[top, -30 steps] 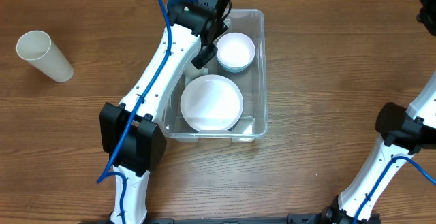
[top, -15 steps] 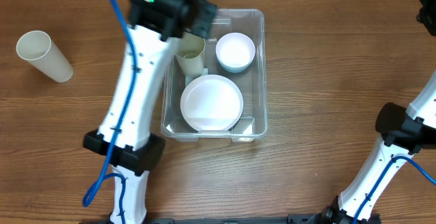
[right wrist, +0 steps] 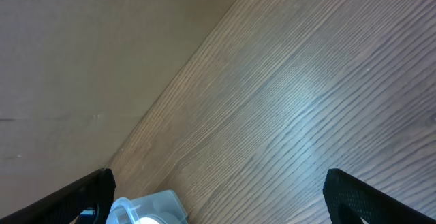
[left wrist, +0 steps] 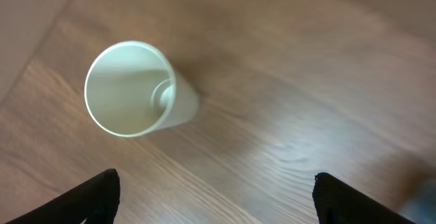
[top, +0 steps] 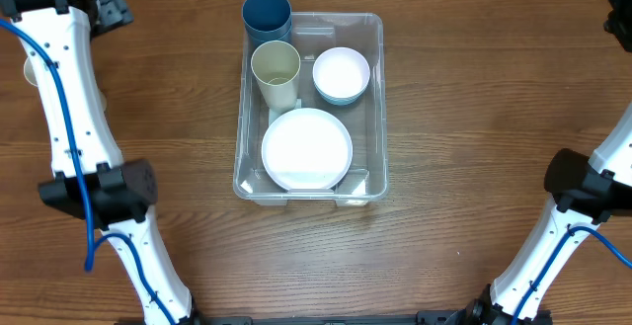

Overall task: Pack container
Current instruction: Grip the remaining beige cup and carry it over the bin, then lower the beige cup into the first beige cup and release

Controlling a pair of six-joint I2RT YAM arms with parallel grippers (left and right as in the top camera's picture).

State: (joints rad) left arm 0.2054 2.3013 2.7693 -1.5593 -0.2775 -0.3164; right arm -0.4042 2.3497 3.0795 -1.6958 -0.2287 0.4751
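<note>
Dishes are seen inside the container (top: 376, 108), which is placed at the middle of the worktop (top: 474, 118), its long sides running near to far. A large white plate (top: 306, 147) is laid in its near half. A small white bowl (top: 342, 74) is set at the far right, with a cream cup (top: 276, 68) just beside it on the left, mouth turned upward. A dark blue cup (top: 267, 16) is seen at the far left corner, overlapping the far rim; whether it is fully inside cannot be told.

A white cup (left wrist: 133, 91) stands upright on the worktop at the far left, well apart from the container. From overhead it is largely hidden by the left arm.

The left arm is stretched from the near left edge to the far left corner, and the left gripper (left wrist: 216, 183) is held above the white cup without touching it, jaws spread wide. The right arm is raised along the right edge, and the right gripper (right wrist: 218, 186) is held over bare wood at the far right, jaws spread, nothing between them.
</note>
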